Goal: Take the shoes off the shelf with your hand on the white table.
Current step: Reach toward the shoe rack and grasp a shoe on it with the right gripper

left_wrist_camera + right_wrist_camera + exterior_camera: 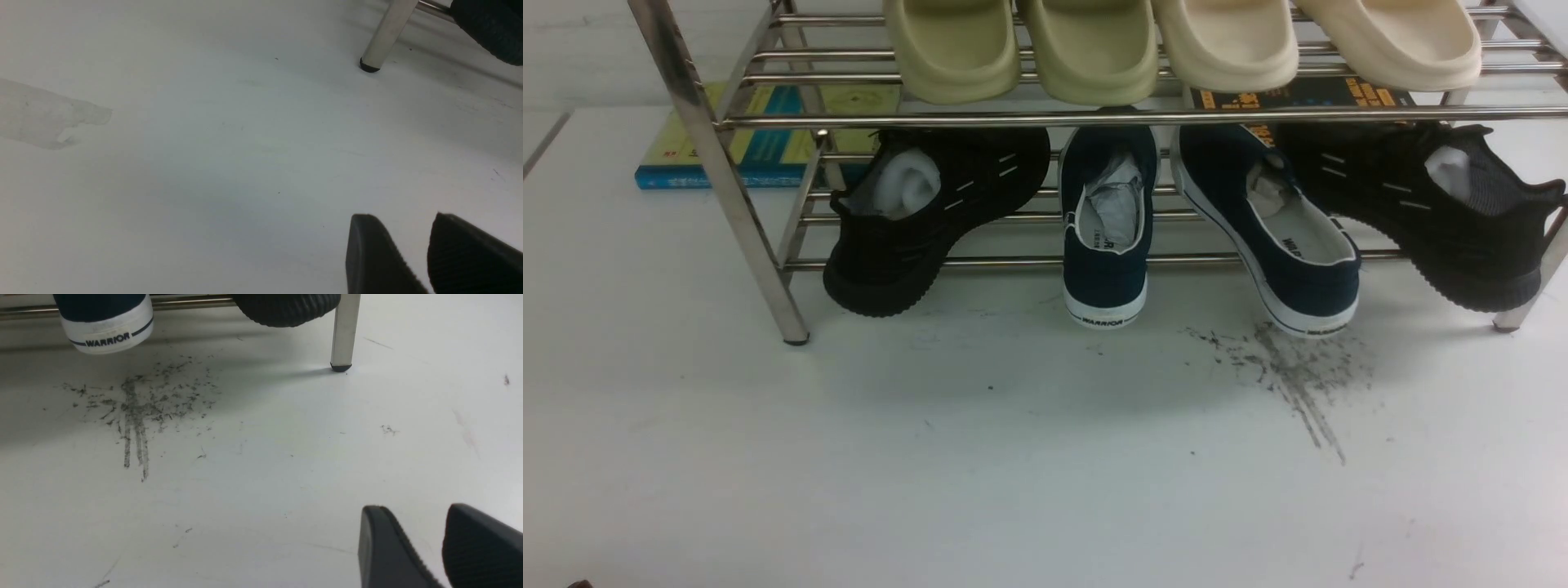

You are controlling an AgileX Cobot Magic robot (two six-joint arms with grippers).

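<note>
Navy shoes [1104,282] on shelf [1013,119] lower tier — left gripper [402,218], right gripper [412,510] both parted, empty, above white table [931,457].

The shelf [980,119] is glossy chrome metal. The shoes [1104,273] are matt navy canvas with smooth white rubber soles and crumpled paper stuffing. The white table [849,457] is matt, scuffed dark in one patch.

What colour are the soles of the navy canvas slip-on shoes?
White rubber soles, dark stripe; best in the right wrist view.
</note>
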